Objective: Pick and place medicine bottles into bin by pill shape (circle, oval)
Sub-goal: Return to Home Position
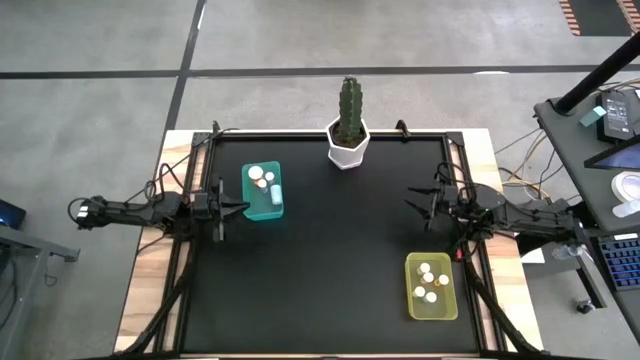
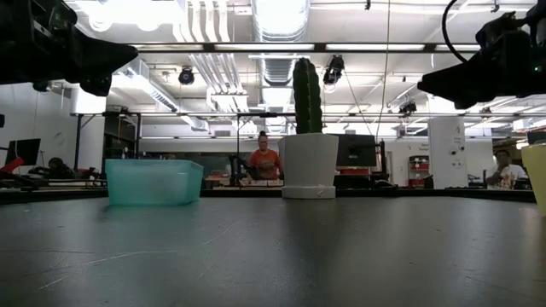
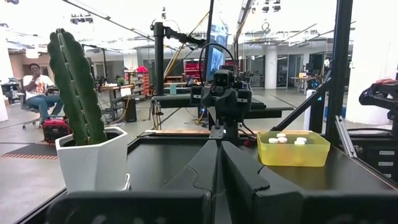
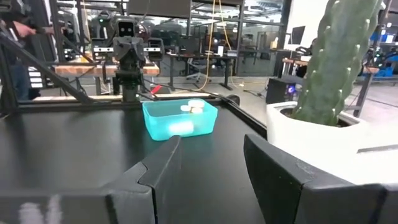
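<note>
— Nine medicine bottles (image 1: 263,182), roughly? Where are they?

— About that many, all white-capped. Four or so stand in the teal bin (image 1: 257,209) at ten o'clock on the table (image 1: 330,260). The others stand in the yellow bin (image 1: 446,306) at four o'clock, near the front right corner.

— Any writing to read?

— The bottles are too small for any label to be made out.

— And the arms?

— The left gripper (image 1: 237,208) sits at nine o'clock, held high above the surface. Its fingers are closed to a thin seam with nothing between them. From above, its tips are just beside the teal bin's left wall. The right gripper (image 1: 415,203) sits at three o'clock, also high. Its jaws are spread wide and hold nothing, and it is well apart from the yellow bin.

— How much room is there to move?

— A broad stretch of black surface lies between the two bins. A tall green cactus (image 1: 349,100) in a white hexagonal pot (image 1: 347,150) stands at twelve o'clock, against the back edge. Black rails (image 1: 186,262) run along the left and right edges, with wood strips (image 1: 148,290) outside them.
</note>
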Robot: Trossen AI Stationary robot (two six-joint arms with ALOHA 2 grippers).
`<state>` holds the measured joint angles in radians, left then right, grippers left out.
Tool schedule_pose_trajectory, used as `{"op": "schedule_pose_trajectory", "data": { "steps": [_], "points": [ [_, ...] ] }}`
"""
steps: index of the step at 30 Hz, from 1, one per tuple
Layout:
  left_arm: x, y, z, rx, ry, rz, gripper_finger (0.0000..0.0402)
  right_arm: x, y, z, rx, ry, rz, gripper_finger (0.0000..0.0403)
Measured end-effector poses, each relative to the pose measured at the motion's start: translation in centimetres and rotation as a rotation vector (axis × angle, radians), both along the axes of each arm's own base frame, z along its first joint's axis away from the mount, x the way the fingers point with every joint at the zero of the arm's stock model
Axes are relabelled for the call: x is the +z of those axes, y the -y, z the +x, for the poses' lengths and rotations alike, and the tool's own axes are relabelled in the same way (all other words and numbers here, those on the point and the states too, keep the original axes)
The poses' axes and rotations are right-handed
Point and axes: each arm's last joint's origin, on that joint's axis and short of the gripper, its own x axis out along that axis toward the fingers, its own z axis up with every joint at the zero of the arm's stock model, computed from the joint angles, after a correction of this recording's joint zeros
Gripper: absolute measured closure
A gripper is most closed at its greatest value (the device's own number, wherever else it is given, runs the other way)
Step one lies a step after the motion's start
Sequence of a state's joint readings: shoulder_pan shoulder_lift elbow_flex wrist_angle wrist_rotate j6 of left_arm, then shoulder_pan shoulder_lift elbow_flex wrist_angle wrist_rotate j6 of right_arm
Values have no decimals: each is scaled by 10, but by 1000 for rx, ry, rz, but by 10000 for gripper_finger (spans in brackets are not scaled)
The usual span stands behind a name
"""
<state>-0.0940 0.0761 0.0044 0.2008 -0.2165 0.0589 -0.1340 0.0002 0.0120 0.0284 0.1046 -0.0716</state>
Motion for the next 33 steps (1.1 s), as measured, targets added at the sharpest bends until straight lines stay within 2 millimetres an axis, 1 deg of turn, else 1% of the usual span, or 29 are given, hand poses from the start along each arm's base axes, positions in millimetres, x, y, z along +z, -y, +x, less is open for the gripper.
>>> {"op": "schedule_pose_trajectory", "data": {
  "steps": [7,15,33],
  "points": [
    [0,0,0,0,0,0,396,0,1,0,-12,-13,-38,234],
    [0,0,0,0,0,0,396,-3,1,2,-12,-41,-28,234],
    [0,0,0,0,-2,0,396,-3,1,2,-12,-40,-28,234]
  ]
}}
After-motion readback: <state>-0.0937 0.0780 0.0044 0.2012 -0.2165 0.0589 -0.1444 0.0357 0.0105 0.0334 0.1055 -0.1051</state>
